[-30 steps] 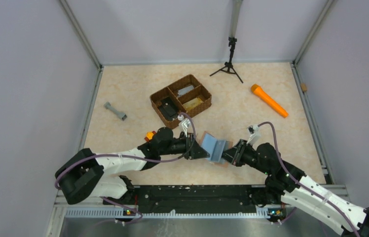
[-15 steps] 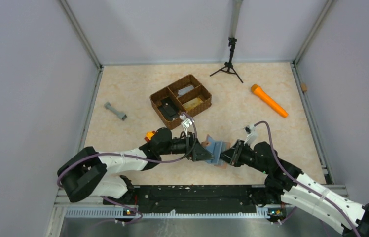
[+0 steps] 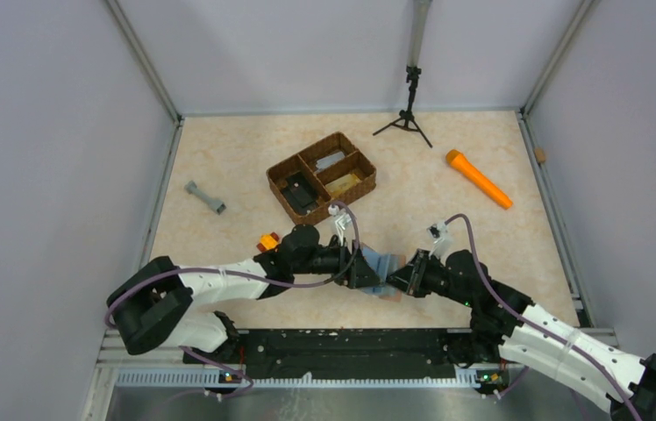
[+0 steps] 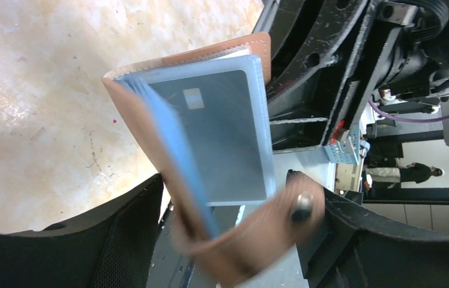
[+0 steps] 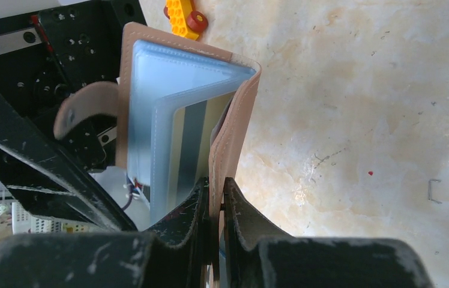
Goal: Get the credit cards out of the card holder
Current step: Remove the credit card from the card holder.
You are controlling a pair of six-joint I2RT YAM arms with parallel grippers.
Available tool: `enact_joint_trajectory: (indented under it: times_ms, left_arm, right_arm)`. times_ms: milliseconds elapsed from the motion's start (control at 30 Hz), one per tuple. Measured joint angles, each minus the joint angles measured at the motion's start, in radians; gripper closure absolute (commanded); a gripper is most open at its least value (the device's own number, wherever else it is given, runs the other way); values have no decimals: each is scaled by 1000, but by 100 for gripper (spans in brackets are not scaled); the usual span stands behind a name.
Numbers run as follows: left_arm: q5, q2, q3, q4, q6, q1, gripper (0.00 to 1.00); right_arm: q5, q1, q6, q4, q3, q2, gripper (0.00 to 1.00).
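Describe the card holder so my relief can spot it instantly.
Start at the brown woven three-compartment basket mid-table and come toward the arm bases. There, facing the left pincer, the right pincer clamps one cover of the tan leather card holder. Only it fans open, showing pale blue plastic sleeves and a snap strap.

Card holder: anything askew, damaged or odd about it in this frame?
Nothing damaged. The card holder is half open, one tan cover pinched by the right gripper. Its snap strap dangles loose between the fingers of the open left gripper, where it could snag. A card sits in its blue sleeve.
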Motion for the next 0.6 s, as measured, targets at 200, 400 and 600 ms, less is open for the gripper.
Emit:
enact_joint_trajectory:
  times_ms: [200,400,600]
  left_arm:
    - [-16,18,19,-47,16,-7,29]
    - [-16,31,32,-68,23,-11,20]
    - [-21,31,36,-71,30,-18,21]
  right_arm:
    - [-5,0,-2,3,0,0,98]
    - [-10,0,-10,4,0,1,98]
    - [-23,0,-10,13,0,6,98]
